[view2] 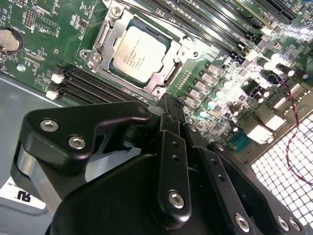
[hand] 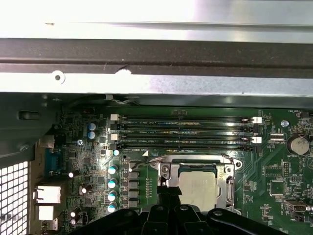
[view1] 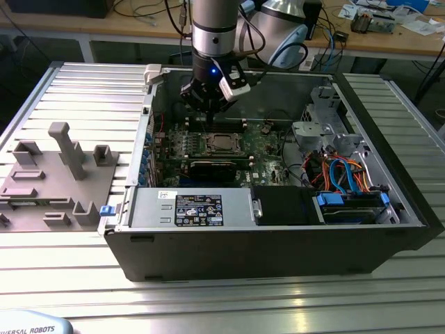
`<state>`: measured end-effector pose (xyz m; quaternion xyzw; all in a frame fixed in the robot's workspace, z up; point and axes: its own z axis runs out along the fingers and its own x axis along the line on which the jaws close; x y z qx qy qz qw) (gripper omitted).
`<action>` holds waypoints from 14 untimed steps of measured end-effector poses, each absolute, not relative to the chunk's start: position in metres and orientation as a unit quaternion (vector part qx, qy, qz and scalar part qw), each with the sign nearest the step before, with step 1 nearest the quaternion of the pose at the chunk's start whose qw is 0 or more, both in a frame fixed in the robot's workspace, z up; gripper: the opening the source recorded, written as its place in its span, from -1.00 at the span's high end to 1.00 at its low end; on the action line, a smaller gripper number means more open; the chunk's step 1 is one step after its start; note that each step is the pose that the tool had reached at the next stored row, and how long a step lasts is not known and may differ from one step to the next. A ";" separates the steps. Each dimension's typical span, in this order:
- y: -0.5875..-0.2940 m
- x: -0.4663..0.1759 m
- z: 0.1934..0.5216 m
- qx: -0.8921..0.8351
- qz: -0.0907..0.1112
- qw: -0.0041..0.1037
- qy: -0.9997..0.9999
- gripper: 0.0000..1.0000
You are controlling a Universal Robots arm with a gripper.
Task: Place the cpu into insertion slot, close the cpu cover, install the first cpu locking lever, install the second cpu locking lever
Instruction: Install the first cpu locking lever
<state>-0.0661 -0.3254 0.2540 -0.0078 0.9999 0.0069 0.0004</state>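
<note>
The cpu lies flat in the insertion slot on the green board, silver top up. The cpu cover lies down around it as a silver frame, and the chip shows through its window. A thin wire lever runs along one side of the socket. My gripper hangs just off one corner of the socket, black fingers pressed together with nothing between them. In the first wrist view its fingertips sit beside the cpu and the cover's edge. The exterior view shows the gripper above the cpu.
Long black memory slots run beside the socket. The open computer case walls the board in, with a power supply in front and a drive cage with cables at the exterior view's right. A grey parts fixture stands outside, at the left.
</note>
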 end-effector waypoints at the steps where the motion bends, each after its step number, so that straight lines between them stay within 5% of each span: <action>1: -0.325 -0.066 0.254 -0.008 0.007 0.000 1.000 0.79; 14: -0.325 -0.073 0.254 -0.008 0.007 0.000 1.000 0.79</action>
